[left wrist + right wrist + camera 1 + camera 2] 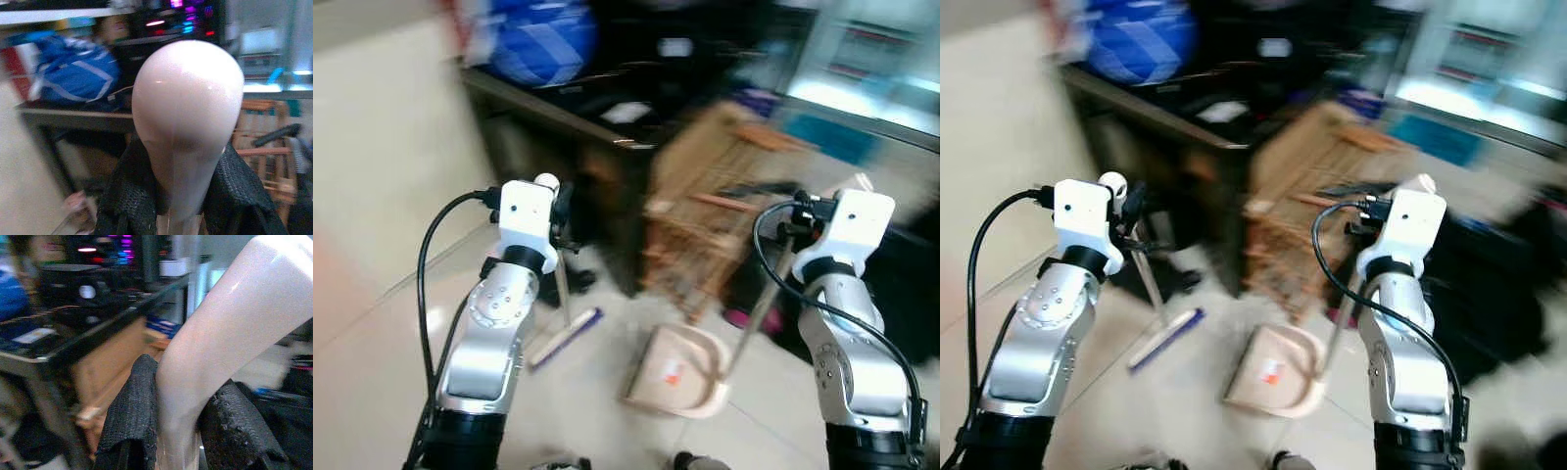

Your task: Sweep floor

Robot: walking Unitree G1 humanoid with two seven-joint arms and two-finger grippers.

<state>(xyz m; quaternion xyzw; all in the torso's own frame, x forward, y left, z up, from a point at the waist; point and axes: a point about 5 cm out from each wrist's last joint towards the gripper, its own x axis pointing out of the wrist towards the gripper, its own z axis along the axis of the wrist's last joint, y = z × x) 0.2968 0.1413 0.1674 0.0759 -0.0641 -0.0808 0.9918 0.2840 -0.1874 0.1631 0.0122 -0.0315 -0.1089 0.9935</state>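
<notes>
My left gripper is shut on the thin handle of a broom whose pale pink knob stands just above the black fingers. The broom head rests on the tiled floor below, between my arms. My right gripper is shut on the curved pale handle of a beige dustpan, with one black pad on each side. The dustpan sits on the floor just right of the broom head, its long pole slanting up to my right hand. The picture is blurred.
A dark table with a blue bag on it stands ahead to the left. A wooden slatted crate leans beside it, right behind the dustpan. Dark bulk fills the right side. Open tiled floor lies to the left.
</notes>
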